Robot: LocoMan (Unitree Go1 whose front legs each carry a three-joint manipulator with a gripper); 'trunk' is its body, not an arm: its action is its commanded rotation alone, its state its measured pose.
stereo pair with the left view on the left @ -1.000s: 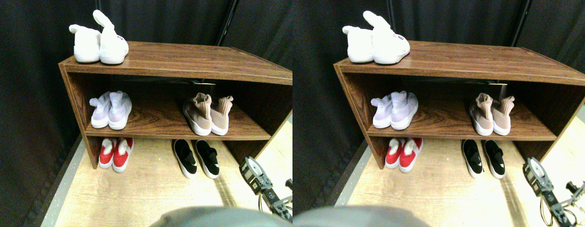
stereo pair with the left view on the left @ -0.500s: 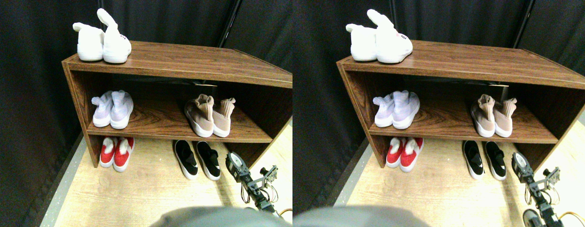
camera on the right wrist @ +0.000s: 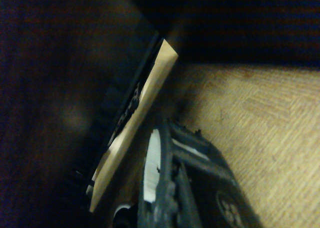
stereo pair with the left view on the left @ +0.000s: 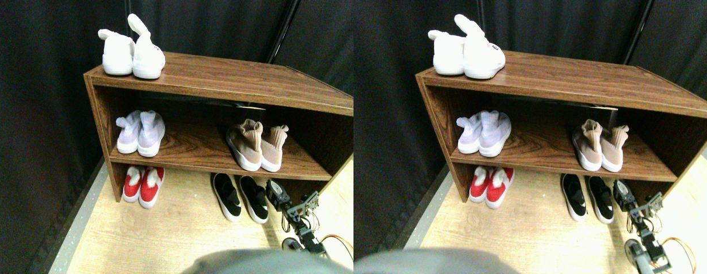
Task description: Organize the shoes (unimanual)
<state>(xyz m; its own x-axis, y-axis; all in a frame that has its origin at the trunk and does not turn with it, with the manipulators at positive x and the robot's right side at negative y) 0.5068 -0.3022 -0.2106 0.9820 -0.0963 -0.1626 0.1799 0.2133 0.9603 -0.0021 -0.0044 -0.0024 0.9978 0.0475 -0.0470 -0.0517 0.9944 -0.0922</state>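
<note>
The right claw (stereo pair with the left view on the left: pixel 278 195) hangs low over the floor (stereo pair with the left view on the left: pixel 176 234), just beside the right shoe of the black slip-ons (stereo pair with the left view on the left: pixel 240 197) under the wooden shelf (stereo pair with the left view on the left: pixel 228 77); whether its jaws are spread cannot be told. The tan sneakers (stereo pair with the left view on the left: pixel 256 145) and lavender sneakers (stereo pair with the left view on the left: pixel 140 132) stand on the middle board, red shoes (stereo pair with the left view on the left: pixel 142 185) below, white shoes (stereo pair with the left view on the left: pixel 132 52) on top.

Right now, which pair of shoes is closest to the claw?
The black slip-ons on the floor under the shelf's right side. The right claw sits just beside their right shoe; the other pairs are farther off.
</note>
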